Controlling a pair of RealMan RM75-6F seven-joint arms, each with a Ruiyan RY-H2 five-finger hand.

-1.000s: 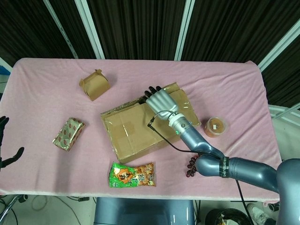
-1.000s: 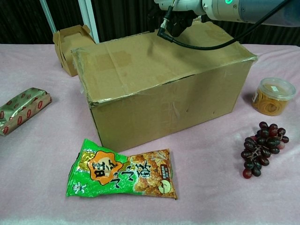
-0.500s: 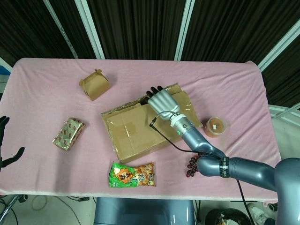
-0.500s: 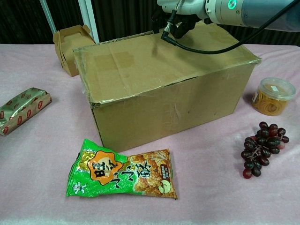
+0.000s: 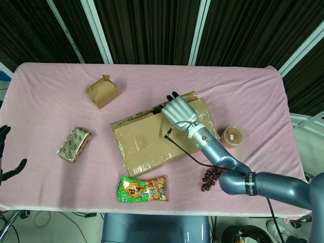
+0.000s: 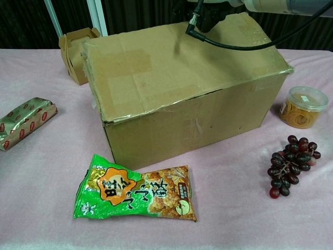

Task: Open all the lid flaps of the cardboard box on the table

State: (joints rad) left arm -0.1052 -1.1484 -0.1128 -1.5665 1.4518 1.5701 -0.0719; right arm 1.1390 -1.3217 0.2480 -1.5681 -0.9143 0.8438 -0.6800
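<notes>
Right hand [image 5: 178, 110] rests on the far edge of the box [image 5: 152, 139], which sits mid-table [image 5: 243, 96] with its long axis running from near left to far right, lid partly raised at its far edge. Seen from the head camera, the fingers curl over the box's back rim, dark fingertips [image 5: 173, 94] showing beyond it; whether they have caught a flap edge or merely press on the cardboard cannot be told. The chest camera shows the wrist and its cable at the top of the box [image 6: 177, 78], the hand itself only partly cut off. The flap seam lies along the box's length, just beneath and in front of the palm, so the lift has to come up and back from that far edge. The left hand [image 5: 5, 152], fingers apart and holding nothing, hangs off the table's left end, well apart from the box; the right is plainly the nearer
</notes>
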